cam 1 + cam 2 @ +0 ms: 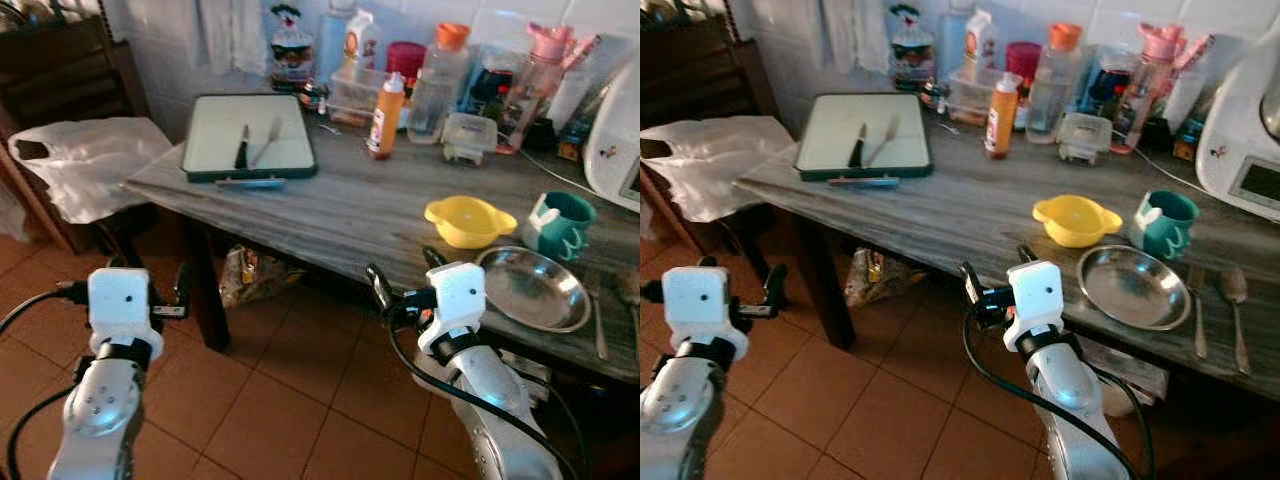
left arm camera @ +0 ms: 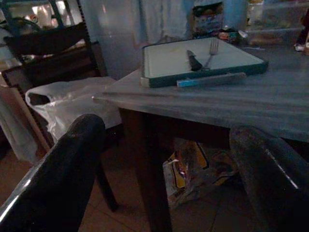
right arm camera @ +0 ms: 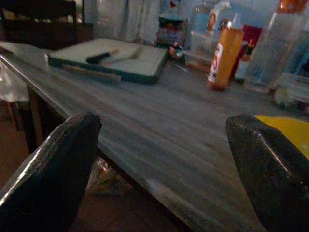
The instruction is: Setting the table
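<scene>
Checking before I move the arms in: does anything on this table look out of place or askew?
The tray at the table's far left corner sits slightly askew, with a knife and fork lying loose on it. A white plastic bag droops off the table end. Nothing looks spilled.

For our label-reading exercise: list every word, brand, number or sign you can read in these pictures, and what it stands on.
No text is readable.
Orange bottle: label too blurred to read.
White bottle: orange label, too blurred.
Bag at the wall: print too small.
White appliance: dark display panel, nothing legible.
</scene>
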`<state>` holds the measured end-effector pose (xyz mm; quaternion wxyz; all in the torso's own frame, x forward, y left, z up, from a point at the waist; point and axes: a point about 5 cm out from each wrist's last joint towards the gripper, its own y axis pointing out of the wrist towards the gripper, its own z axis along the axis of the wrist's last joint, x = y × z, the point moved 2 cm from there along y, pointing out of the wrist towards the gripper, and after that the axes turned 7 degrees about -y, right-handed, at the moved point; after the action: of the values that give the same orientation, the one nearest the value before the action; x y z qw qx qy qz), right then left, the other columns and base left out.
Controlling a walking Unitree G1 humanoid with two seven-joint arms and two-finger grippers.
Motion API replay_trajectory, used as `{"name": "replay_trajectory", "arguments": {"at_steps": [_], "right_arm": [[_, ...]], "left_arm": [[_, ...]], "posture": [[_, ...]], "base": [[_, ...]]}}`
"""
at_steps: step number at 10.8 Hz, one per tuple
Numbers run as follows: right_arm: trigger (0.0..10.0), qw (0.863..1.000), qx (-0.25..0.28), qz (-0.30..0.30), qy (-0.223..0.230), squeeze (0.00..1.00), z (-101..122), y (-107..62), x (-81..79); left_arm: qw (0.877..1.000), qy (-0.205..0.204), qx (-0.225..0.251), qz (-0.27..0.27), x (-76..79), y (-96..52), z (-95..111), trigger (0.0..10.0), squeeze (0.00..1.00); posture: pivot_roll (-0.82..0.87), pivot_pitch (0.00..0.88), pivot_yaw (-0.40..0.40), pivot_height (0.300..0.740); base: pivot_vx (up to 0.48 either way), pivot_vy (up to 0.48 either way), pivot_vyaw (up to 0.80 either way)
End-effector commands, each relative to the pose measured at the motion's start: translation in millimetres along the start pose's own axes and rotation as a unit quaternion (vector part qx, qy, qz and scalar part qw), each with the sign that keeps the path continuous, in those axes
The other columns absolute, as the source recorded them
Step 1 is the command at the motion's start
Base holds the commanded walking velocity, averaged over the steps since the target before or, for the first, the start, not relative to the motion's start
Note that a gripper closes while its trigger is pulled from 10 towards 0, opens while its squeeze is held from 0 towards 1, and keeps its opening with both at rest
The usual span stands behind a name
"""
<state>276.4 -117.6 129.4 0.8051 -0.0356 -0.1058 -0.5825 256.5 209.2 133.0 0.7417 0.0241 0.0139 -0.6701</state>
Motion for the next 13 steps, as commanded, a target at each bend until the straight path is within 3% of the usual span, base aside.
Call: {"name": "replay_trajectory", "arguments": {"at_steps": [1, 3, 9, 13], "right_arm": [[10.0, 1.000, 0.003, 0.011, -0.015, 0.00, -0.1, 4.8, -2.6], [10.0, 0.999, 0.006, 0.029, -0.033, 0.00, -2.1, 11.2, -7.2], [10.0, 0.999, 0.016, 0.038, -0.026, 0.00, -1.4, 12.8, -12.2], [10.0, 0.999, 0.034, 0.035, -0.016, 0.00, 8.1, 19.4, -14.3]], "left_arm": [[1.000, 0.008, 0.000, 0.004, 1.5, 1.3, -2.7, 10.0, 0.00], [1.000, 0.011, -0.008, 0.008, 5.1, -0.3, -10.6, 10.0, 0.00], [0.999, 0.041, -0.015, -0.002, 10.0, -3.2, -23.2, 10.0, 0.00], [0.998, 0.054, 0.002, 0.012, 10.4, -0.6, -21.2, 10.0, 0.00]], "posture": [[0.19, 0.002, -0.049, 0.740], [0.19, 0.001, -0.051, 0.740], [0.19, 0.004, -0.050, 0.740], [0.20, 0.007, -0.047, 0.740]], "base": [[0.000, 0.000, 0.00], [0.000, 0.000, 0.80], [0.000, 0.000, 0.80], [0.000, 0.000, 0.80]]}}
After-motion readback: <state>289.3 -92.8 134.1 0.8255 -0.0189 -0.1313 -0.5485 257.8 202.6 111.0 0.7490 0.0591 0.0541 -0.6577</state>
